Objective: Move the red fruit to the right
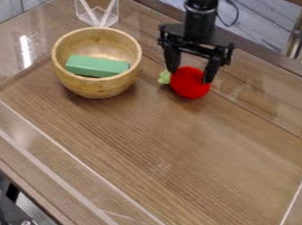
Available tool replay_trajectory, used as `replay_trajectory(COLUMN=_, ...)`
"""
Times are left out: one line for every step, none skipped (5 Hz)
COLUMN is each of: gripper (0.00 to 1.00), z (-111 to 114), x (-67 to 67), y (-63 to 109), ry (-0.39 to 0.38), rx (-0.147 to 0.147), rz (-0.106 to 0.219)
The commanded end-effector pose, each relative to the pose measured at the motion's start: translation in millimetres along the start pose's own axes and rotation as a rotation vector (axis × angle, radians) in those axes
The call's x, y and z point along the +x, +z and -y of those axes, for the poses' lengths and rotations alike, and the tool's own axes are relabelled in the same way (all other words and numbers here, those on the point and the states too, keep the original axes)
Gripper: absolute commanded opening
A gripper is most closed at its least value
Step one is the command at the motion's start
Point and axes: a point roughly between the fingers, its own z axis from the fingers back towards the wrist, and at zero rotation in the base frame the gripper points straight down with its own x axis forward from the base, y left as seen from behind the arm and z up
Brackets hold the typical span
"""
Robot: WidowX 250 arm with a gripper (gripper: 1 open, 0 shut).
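Fruit (190,83): round, red | bowl (95,65): wooden, rounded | table (163,151): wood-grained | fingers (194,61): apart

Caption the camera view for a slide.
The open gripper reaches over the red fruit, right of a wooden bowl holding a green block.

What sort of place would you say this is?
It looks like a robotics lab or similar test setup: a robot gripper hangs over a wooden table, with a toy-like red fruit and a green block in a bowl.
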Motion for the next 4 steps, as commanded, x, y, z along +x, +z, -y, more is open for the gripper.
replay_trajectory(gripper=1.00, z=-10, x=16.8, y=10.1, ry=-0.019, rx=-0.006, rz=0.057)
replay_trajectory(gripper=1.00, z=-26, x=26.7, y=8.1, ry=-0.036, rx=-0.008, rz=0.060)
replay_trajectory(gripper=1.00, z=-26, x=27.5, y=15.3, ry=-0.009, rx=-0.004, rz=0.061)
replay_trajectory(gripper=0.00, z=-33, x=25.7, y=11.4, ry=-0.019, rx=-0.008, rz=0.059)
